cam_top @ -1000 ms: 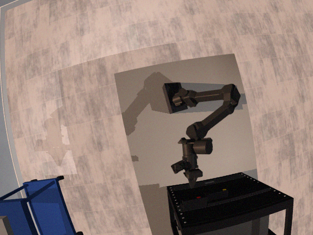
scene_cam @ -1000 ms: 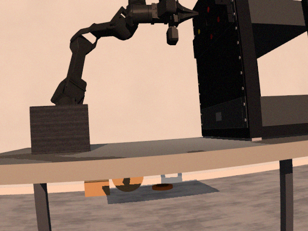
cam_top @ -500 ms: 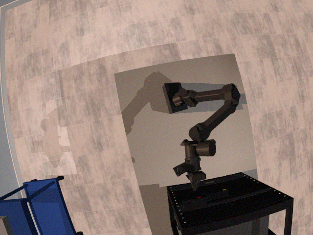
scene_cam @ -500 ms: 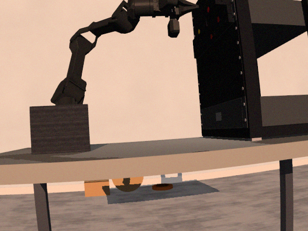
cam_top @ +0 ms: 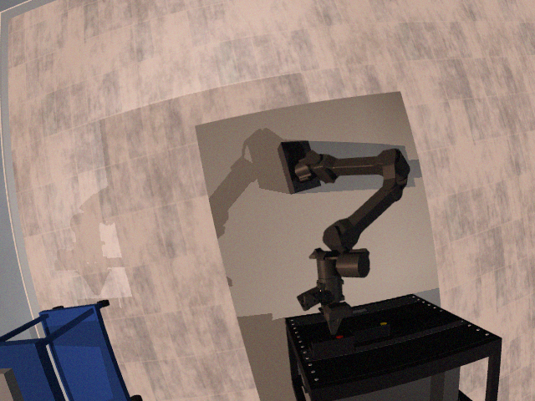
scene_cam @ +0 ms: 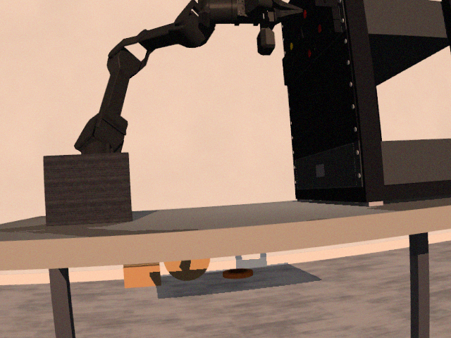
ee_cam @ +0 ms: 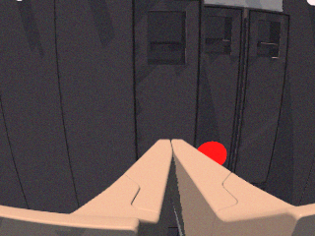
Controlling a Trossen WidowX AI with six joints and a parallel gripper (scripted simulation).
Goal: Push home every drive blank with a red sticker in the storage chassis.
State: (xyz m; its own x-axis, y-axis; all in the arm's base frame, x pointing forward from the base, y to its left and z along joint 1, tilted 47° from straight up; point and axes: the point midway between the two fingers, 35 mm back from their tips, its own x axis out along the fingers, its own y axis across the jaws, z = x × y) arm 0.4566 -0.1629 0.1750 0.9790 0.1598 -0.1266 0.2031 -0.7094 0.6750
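The black rack [scene_cam: 328,101] stands at the right of the table, with the chassis front high up. In the side view three red stickers [scene_cam: 304,13] [scene_cam: 319,27] [scene_cam: 309,53] and one yellow sticker [scene_cam: 291,46] show on its blanks. My gripper [scene_cam: 299,13] is shut and empty, with its tips against the chassis front beside the topmost red sticker. In the wrist view the shut fingertips [ee_cam: 172,142] lie over the left of three blanks, and a red sticker [ee_cam: 213,152] shows just to their right, partly hidden by a finger. From above, the gripper [cam_top: 336,330] stands over a red sticker [cam_top: 338,336], and the yellow sticker [cam_top: 383,322] lies further right.
The arm's base stands on a dark block [scene_cam: 87,188] at the table's left. A blue cart [cam_top: 64,349] stands on the floor away from the table. Small objects [scene_cam: 187,270] lie on the floor under the table.
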